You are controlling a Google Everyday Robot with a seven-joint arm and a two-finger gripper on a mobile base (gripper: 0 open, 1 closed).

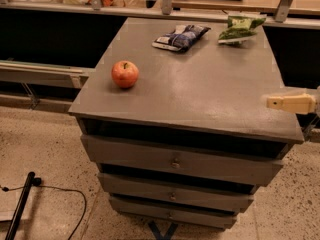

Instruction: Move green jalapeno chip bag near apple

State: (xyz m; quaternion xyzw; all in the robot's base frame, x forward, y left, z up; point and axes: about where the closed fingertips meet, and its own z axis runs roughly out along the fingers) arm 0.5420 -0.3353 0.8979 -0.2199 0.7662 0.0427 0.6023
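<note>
The green jalapeno chip bag (240, 29) lies at the far right corner of the grey cabinet top (200, 84). The apple (125, 74), red-orange with a stem dimple, sits near the left edge of the top, far from the bag. My gripper (287, 103) reaches in from the right edge of the view as a pale beige piece. It hovers over the near right part of the top. It is well short of the bag and holds nothing that I can see.
A dark blue-and-white snack bag (181, 36) lies at the back middle, left of the green bag. The cabinet has several drawers (175, 161) below. A rail and counter (160, 9) run behind. A black cable (60, 194) lies on the speckled floor at left.
</note>
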